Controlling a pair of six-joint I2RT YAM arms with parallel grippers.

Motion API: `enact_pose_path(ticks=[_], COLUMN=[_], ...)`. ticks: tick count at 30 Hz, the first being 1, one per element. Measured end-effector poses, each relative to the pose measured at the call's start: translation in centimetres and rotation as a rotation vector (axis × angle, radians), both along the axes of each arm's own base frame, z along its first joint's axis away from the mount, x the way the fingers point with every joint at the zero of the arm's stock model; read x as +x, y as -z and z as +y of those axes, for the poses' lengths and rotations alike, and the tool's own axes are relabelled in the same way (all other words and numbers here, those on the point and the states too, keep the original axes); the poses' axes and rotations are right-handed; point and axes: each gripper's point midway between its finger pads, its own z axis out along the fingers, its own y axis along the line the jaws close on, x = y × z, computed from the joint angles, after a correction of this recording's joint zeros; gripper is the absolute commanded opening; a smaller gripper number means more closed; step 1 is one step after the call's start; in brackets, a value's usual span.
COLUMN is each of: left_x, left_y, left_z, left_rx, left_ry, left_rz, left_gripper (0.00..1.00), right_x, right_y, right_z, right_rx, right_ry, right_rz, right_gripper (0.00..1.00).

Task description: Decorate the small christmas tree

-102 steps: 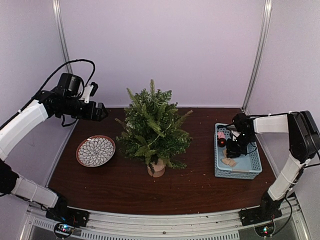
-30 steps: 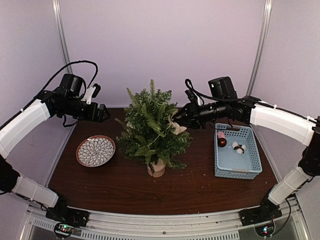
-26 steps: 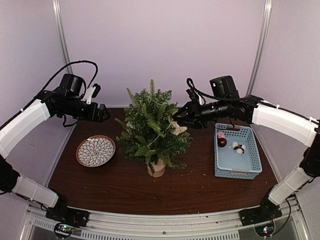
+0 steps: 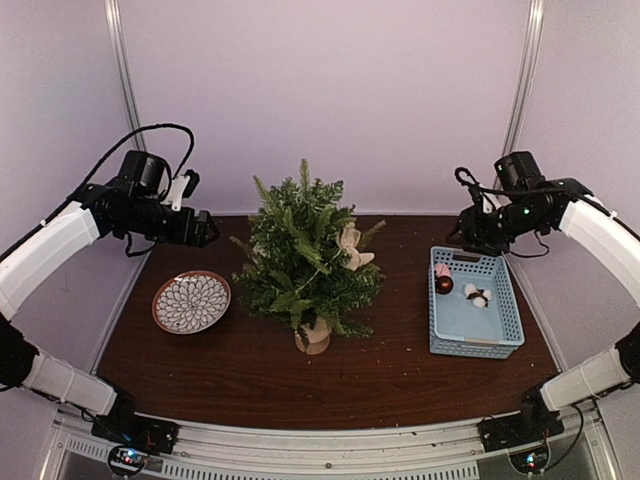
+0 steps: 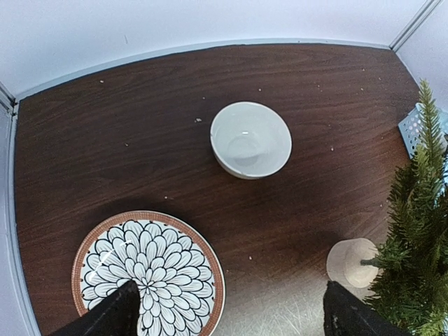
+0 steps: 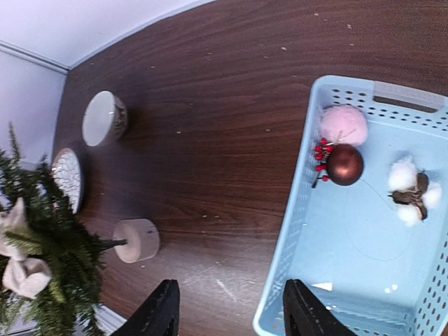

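Top external view has the small christmas tree (image 4: 305,260) upright on the surface (image 4: 400,385), between patterned plate (image 4: 191,301) and blue basket (image 4: 478,350); left jaws gape wide, right jaws partly open, both empty

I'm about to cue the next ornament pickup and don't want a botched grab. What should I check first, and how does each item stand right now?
1. Right claw empty, jaws apart: ok.
2. Right claw near the blue basket: ok, it hovers above it.
3. Ornaments in the basket reachable: ok; pink pompom, red ball and cotton sprig lie uncovered.
4. Beige bow hooked securely on the small christmas tree: cannot tell; it sits among the right-side branches.
5. Tree upright on its stump: ok.
6. Left claw clear of the tree: ok, open, off to the tree's left.
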Motion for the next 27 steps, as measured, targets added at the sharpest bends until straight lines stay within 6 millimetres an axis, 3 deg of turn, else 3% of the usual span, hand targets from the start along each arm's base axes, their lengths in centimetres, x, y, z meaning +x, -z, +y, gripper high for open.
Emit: enact_pose_path(ticks=[7,14,18,27], left_x=[0.2,0.3,0.3,0.3], left_y=[-0.1,-0.2,-0.2,-0.1], left_z=[0.0,0.0,0.0,0.0], left_rx=[0.001,-0.003,-0.002,0.002], left_ry=[-0.003,-0.003,-0.003,-0.005], left_rz=[-0.008,-0.014,-0.014,-0.012], left_gripper=[0.90,0.90,0.90,0.90], right_x=[1.5,2.4,3.1,4.7], right_y=[6.9,12.2,15.4,18.5], right_z=[-4.1,-4.6,-4.5,-4.5], right_rx=[-0.178,-0.249,-0.275,-0.285], right_ry=[0.077,0.062,0.046,0.049], right_rz=[0.152,0.266,0.331,0.360], right_gripper=[0.49,0.61,0.62,0.59])
